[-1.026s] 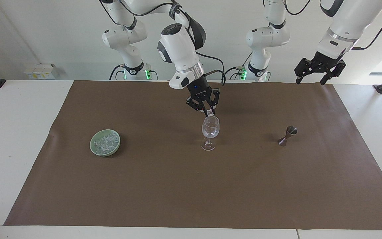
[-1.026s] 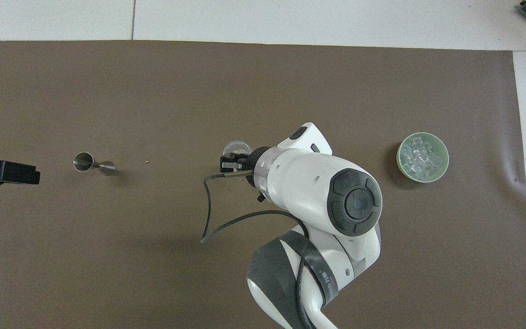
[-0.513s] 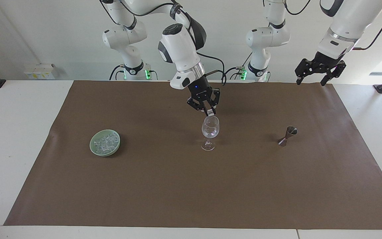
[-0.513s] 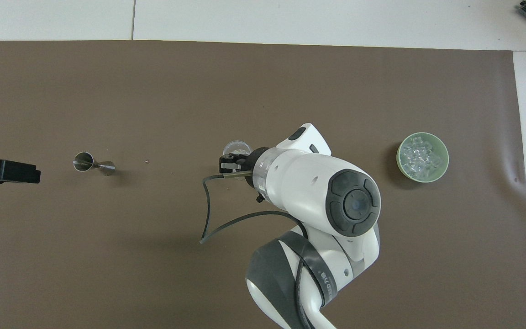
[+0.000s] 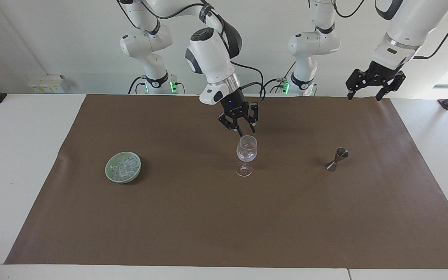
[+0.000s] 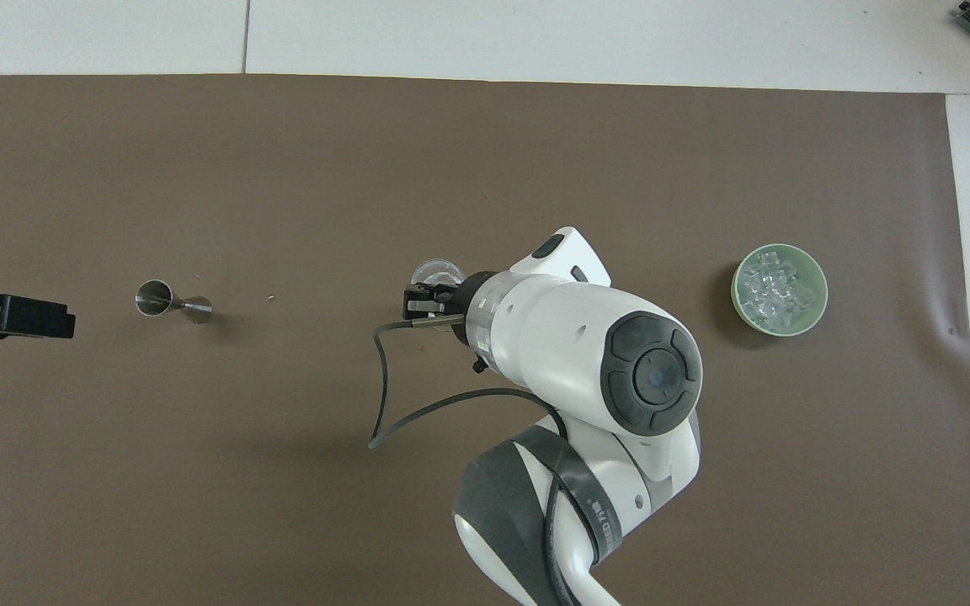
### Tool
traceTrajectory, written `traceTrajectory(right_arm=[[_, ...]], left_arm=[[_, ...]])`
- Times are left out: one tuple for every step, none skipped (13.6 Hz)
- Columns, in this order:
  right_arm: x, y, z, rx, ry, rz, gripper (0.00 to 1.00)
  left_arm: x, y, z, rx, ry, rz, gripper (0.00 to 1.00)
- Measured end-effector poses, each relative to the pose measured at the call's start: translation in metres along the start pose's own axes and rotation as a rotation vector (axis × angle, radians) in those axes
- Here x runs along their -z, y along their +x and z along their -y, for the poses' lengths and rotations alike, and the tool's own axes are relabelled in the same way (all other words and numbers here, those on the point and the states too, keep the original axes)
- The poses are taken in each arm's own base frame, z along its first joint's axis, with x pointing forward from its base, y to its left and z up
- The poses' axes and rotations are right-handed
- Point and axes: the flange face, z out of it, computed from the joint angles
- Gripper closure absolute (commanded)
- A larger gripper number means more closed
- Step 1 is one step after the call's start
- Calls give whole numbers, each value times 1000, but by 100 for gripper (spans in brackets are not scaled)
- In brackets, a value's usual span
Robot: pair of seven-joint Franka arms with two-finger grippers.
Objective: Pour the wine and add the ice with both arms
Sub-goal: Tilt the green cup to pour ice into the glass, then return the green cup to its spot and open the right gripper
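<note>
Hovering directly over the wine glass [image 5: 246,154], the right gripper [image 5: 242,132] points down at a slant toward the rim, so the relation that matters is vertical — the bowl's mouth sits just below the fingertips, the glass upright on its stem on the brown mat [image 5: 193,217]. Its fingers appear slightly parted and nothing shows between them; a clear piece would be hard to make out there, so whether one has dropped into the bowl cannot be told for sure. The ice [image 5: 123,166] is heaped in the green bowl [image 5: 109,175], which stands well apart from the glass toward the right arm's end of the table and at about the same distance from the robots. For another piece, the right arm is clearly the nearer one. The left gripper [image 5: 368,91] waits with its fingers spread and empty, high over the mat's edge at its own end — the metal jigger [image 5: 338,158] stands upright below it, farther from the robots.
</note>
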Motion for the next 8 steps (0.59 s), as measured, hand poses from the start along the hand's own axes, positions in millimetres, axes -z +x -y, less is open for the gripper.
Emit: traceTrajectory(right_arm=[[0, 0, 0, -1, 0, -1, 48], [1, 1, 0, -2, 1, -3, 39], [5, 4, -1, -6, 2, -9, 19], [12, 8, -5, -15, -1, -11, 2], [24, 14, -11, -28, -11, -7, 0], [42, 21, -21, -46, -27, -1, 0], [65, 27, -34, -68, -47, 10, 0], [91, 31, -49, -92, -70, 24, 0]], left_arm=[[0, 0, 0, 0, 0, 0, 0], [0, 0, 0, 0, 0, 0, 0], [0, 0, 0, 1, 0, 0, 0], [0, 0, 1, 1, 0, 0, 0], [0, 0, 1, 1, 0, -1, 0], [0, 0, 1, 1, 0, -2, 0], [0, 0, 1, 1, 0, -3, 0], [0, 0, 1, 1, 0, -3, 0]])
